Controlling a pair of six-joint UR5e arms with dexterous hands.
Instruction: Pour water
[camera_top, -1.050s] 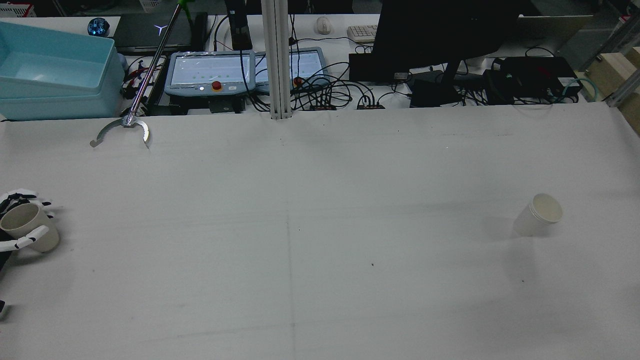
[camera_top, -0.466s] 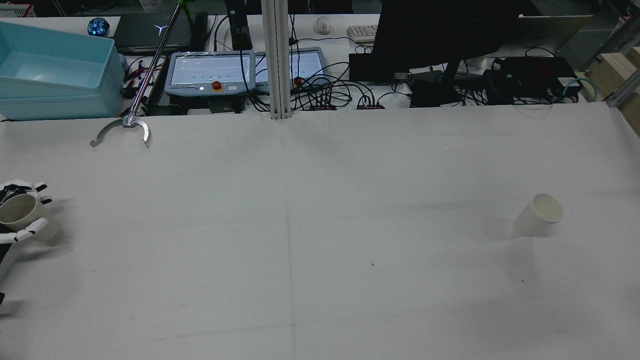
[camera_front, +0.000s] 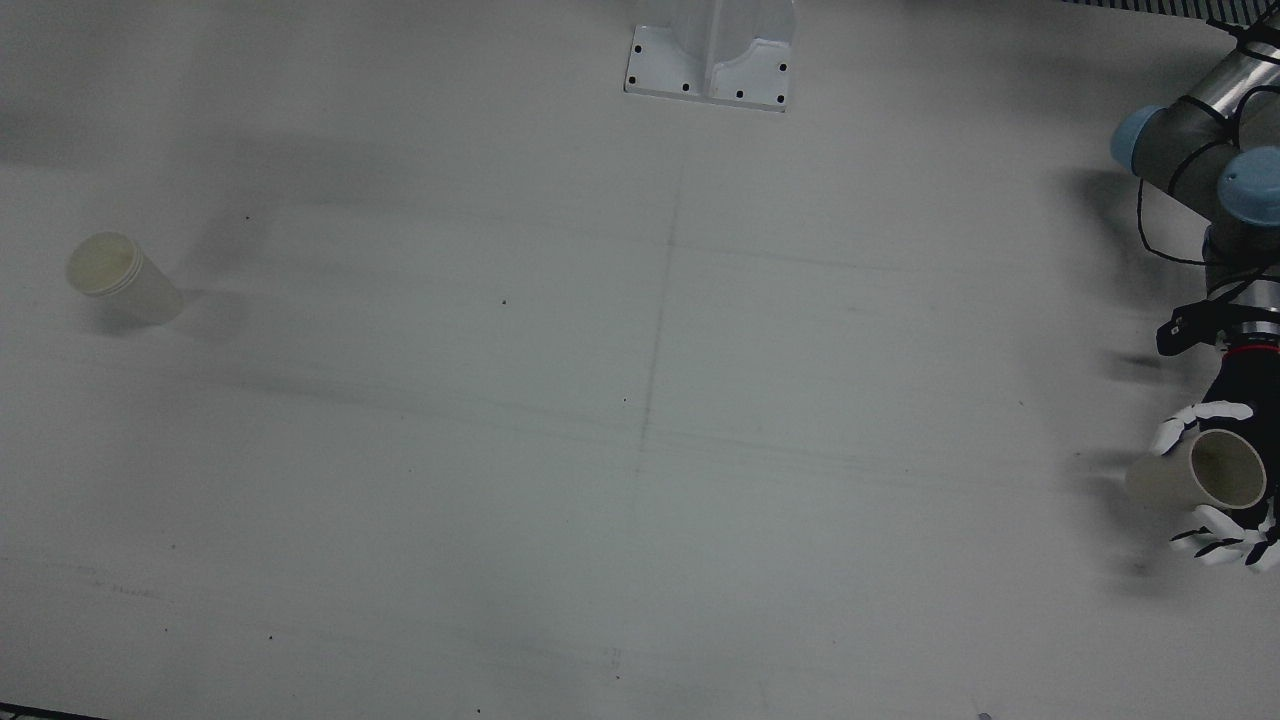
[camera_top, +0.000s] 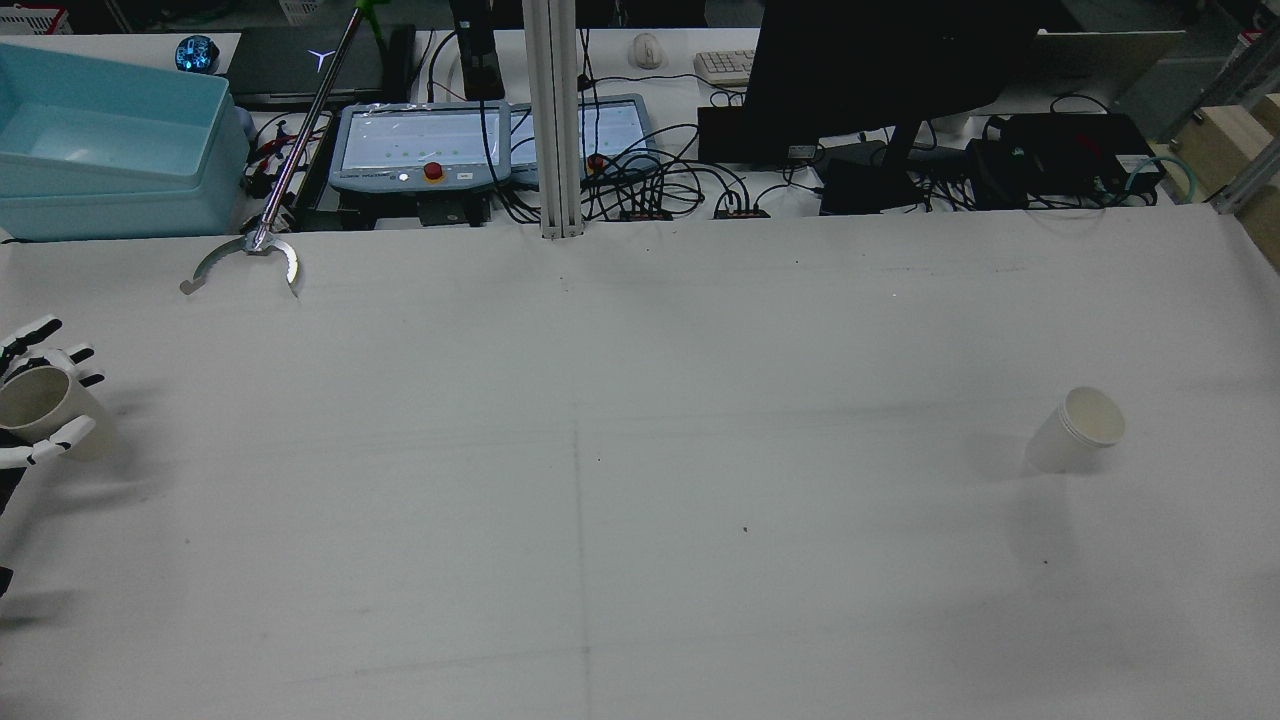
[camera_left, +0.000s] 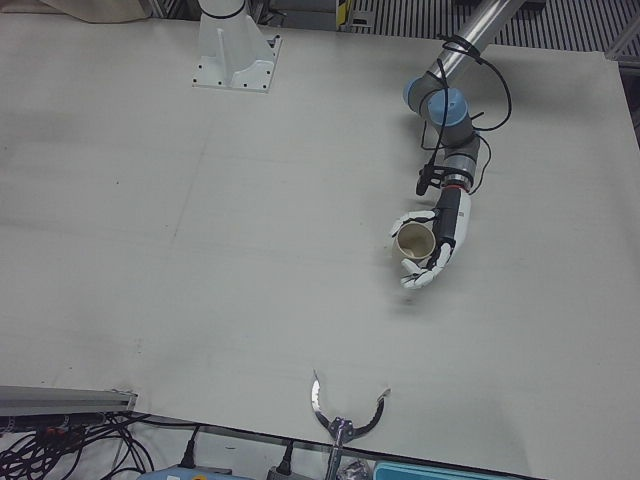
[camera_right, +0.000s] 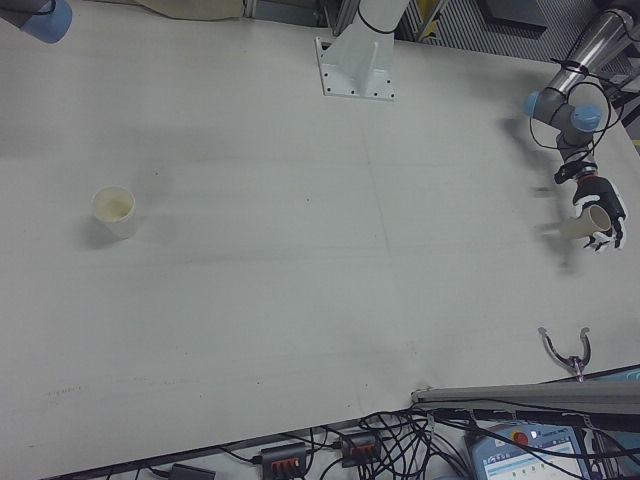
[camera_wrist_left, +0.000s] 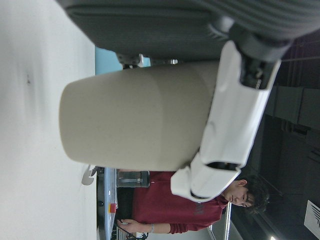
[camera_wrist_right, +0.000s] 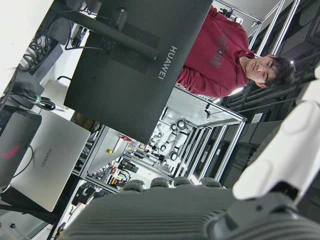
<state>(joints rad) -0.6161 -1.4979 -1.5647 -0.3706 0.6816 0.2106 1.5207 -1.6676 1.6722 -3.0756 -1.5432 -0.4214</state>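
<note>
The left hand has its fingers wrapped around a beige cup and holds it just above the white table, far out on the robot's left side. In the left hand view, a white finger presses on the cup's side. The cup looks about upright. I cannot see any water inside.

The other cup, a white paper cup, stands alone far away on the robot's right side.

The right hand shows only in its own camera. I cannot tell if its fingers are apart or together.

So 1 cup is picked up. Carrying it over and pouring are not done yet.
</note>
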